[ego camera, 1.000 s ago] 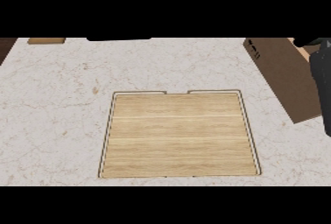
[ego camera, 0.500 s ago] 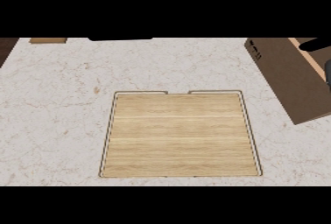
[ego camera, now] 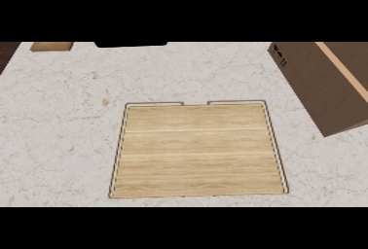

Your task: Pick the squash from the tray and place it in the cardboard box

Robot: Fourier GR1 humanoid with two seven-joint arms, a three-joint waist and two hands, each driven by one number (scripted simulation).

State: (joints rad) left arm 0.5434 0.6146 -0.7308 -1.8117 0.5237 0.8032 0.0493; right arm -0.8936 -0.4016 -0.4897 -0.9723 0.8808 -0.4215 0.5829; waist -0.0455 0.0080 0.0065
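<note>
The wooden tray (ego camera: 197,148) lies flat on the marble counter in the middle of the head view, with nothing on it. The brown cardboard box (ego camera: 323,82) stands at the upper right, its near side wall facing me and its inside mostly cut off by the view's edge. No squash shows anywhere. Neither hand shows in the head view.
The white marble counter (ego camera: 64,121) spreads around the tray. A dark shape (ego camera: 131,44) sits at the counter's far edge, and a small brown patch (ego camera: 52,46) shows at the far left.
A dark arm at the right edge beside the box one second ago has left the view. The box and tray stay where they were.
</note>
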